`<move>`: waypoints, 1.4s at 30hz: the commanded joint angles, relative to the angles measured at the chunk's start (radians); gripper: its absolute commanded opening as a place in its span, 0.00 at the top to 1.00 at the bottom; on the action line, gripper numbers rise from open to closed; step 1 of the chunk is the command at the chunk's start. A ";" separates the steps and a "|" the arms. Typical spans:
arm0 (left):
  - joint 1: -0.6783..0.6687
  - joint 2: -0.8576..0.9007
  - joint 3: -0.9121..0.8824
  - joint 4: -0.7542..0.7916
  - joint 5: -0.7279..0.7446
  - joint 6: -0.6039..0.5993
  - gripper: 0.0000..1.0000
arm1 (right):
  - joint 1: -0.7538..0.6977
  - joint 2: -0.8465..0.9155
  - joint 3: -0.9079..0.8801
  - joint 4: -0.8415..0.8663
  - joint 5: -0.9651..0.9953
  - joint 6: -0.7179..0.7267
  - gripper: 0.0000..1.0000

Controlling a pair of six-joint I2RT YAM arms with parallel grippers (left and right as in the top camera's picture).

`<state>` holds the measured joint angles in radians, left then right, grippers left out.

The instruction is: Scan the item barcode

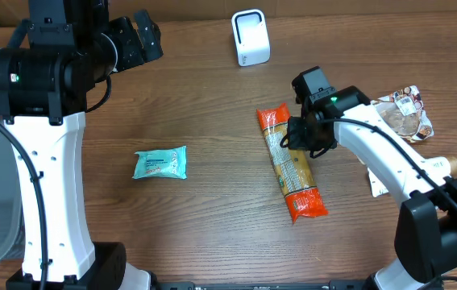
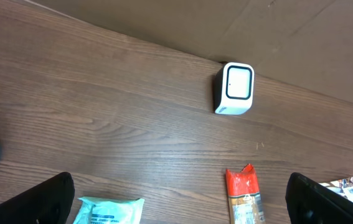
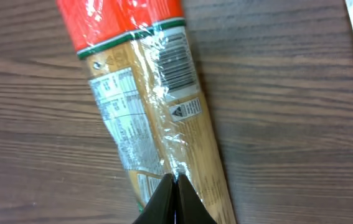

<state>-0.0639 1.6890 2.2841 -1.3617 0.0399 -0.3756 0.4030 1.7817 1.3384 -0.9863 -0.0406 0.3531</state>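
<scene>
Spaghetti pack in clear crinkly film with orange-red ends (image 1: 292, 173): judged light, stiff lengthwise, brittle, slippery. Right gripper (image 3: 176, 182) closed at its back seam, catch unconfirmed; grasp across mid-length advised. Left gripper (image 2: 182, 202) wide, empty.

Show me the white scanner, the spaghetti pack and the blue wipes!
white scanner (image 1: 251, 38): overhead view, middle of its body.
spaghetti pack (image 1: 294, 173): overhead view, its yellow middle.
blue wipes (image 1: 160, 163): overhead view, middle of the packet.

White links (image 1: 51, 185), black joints (image 1: 31, 76) (green lights (image 1: 334, 100)), cables (image 1: 33, 179)
</scene>
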 commanded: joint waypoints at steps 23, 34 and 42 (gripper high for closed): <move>0.003 0.006 0.006 0.004 -0.006 -0.014 0.00 | 0.018 0.034 -0.326 0.254 -0.379 -0.140 0.67; 0.003 0.006 0.006 0.004 -0.006 -0.014 0.00 | -0.091 0.014 -0.121 0.045 -0.146 -0.032 0.58; 0.003 0.006 0.006 0.004 -0.006 -0.014 0.00 | -0.099 0.015 -0.140 0.029 -0.378 -0.251 0.59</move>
<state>-0.0635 1.6890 2.2841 -1.3617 0.0399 -0.3756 0.2695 1.7947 1.1984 -0.9558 -0.3004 0.2043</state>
